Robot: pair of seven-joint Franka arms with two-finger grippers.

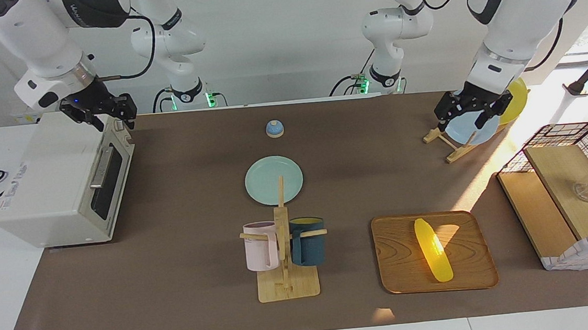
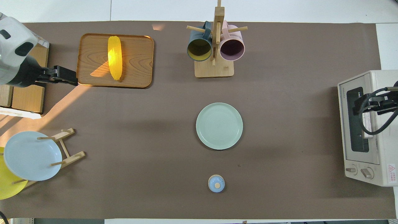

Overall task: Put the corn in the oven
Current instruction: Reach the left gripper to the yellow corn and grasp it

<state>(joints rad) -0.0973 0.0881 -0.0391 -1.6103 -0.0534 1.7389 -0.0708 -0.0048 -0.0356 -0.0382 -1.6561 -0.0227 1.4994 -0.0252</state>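
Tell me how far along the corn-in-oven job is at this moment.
Nothing looks done yet. The corn lies untouched on the wooden tray, and the oven door is closed. In hand: the left gripper, open and empty, hangs near the edge of the tray; the right gripper hangs over the oven. Left: open the door, pick up the corn, put it inside.

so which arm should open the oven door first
Right. The right gripper hangs over the oven, whose door is closed. The left gripper is raised at the other end of the table, toward the corn on its tray.
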